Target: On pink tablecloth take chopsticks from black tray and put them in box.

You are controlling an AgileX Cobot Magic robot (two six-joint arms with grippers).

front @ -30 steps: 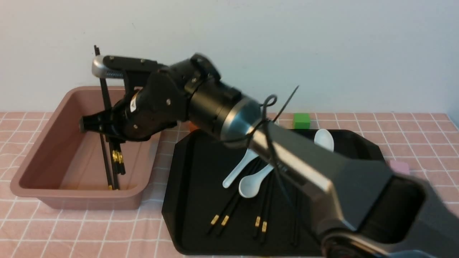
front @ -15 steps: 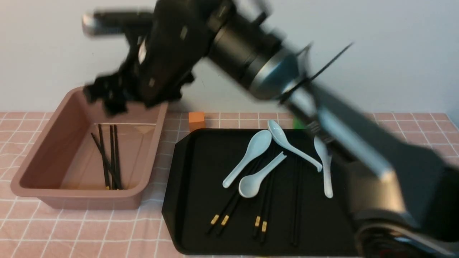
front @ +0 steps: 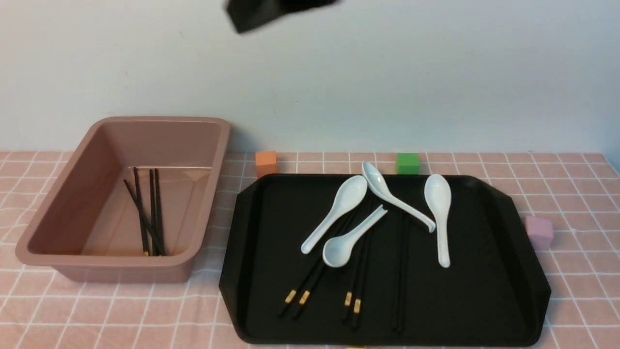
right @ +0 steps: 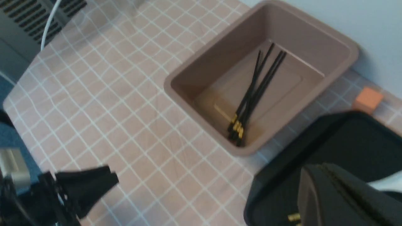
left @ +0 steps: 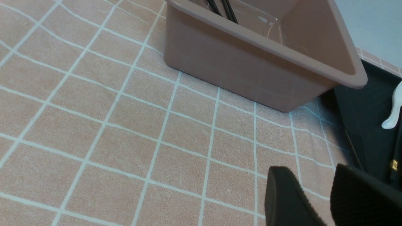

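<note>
Several black chopsticks (front: 145, 218) lie in the dusty-pink box (front: 72, 174) at the left of the pink tablecloth (front: 121, 315). More chopsticks (front: 352, 300) lie on the black tray (front: 484, 271), partly under pale spoons (front: 339, 213). My right gripper (right: 325, 171) is shut on nothing, high above the tray's corner (right: 345, 138) and the box (right: 298, 34). Only a black piece of that arm (front: 276, 12) shows at the front view's top edge. My left gripper (left: 309, 188) is open and empty, low over the cloth in front of the box (left: 238, 66).
Small cubes sit on the cloth: orange (front: 265, 162) and green (front: 407, 163) behind the tray, lilac (front: 538, 231) at its right. Several spoons lie across the tray's middle. A wall stands close behind the box and tray.
My right gripper let go of the chopsticks in the box, which now lie flat there. It rose out of the front view and shut.
</note>
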